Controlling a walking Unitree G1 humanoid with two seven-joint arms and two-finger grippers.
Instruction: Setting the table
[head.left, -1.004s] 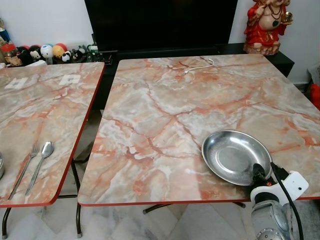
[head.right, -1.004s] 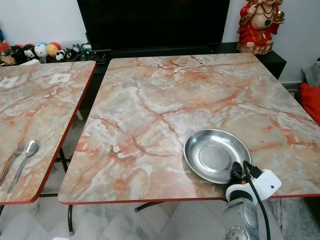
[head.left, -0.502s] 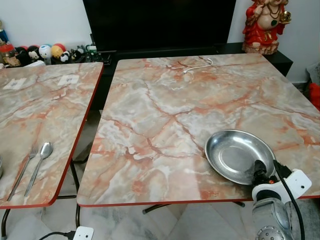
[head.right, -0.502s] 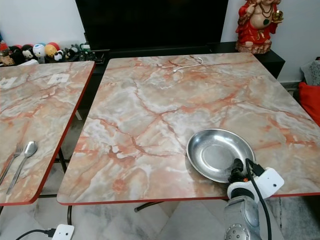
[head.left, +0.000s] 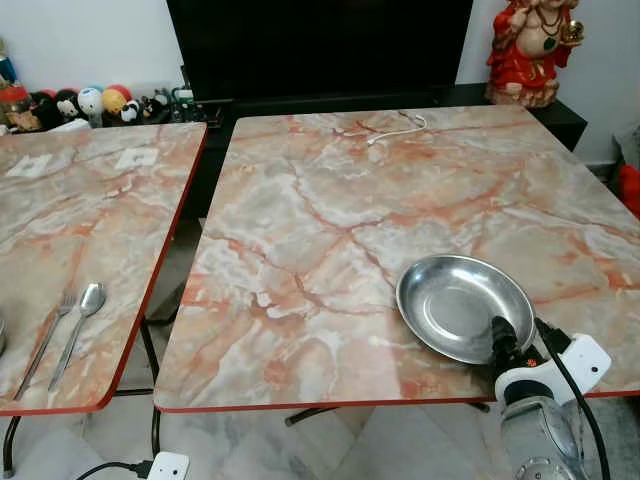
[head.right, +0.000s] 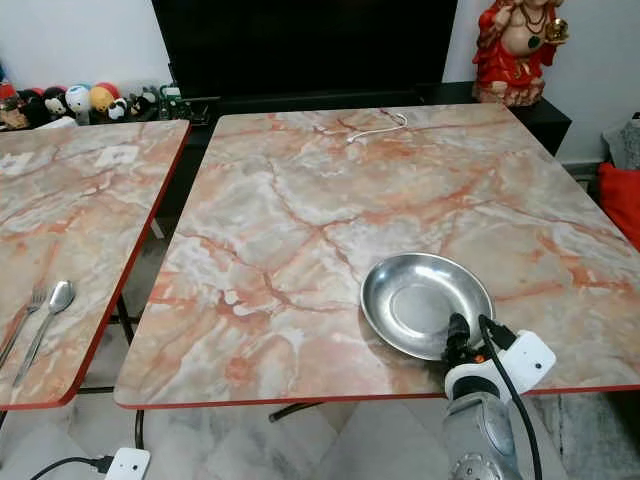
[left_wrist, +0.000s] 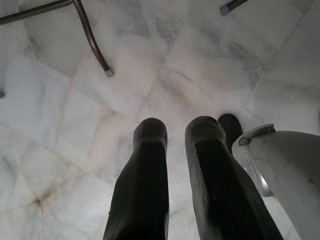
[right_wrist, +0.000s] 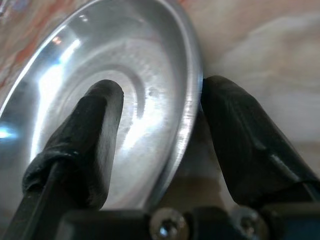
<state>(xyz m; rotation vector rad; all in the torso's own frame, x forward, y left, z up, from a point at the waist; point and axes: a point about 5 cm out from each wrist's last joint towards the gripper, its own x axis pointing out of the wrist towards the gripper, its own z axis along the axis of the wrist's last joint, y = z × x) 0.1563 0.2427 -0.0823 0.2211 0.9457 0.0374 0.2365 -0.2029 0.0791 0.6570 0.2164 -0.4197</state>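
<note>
A round steel plate lies near the front right corner of the marbled table. My right gripper reaches over the table's front edge to the plate's near rim. In the right wrist view the gripper is open and straddles the rim, one finger inside the plate and the other outside against the edge. A fork and a spoon lie side by side on the left table. My left gripper hangs idle over the floor, fingers close together, holding nothing.
A white cable lies at the table's far edge. Behind it are a dark TV, a red statue and small toys. A gap separates the two tables. The white camera housing on my left gripper is above the floor.
The plate and my right gripper have shifted a little to the left along the table's front edge.
</note>
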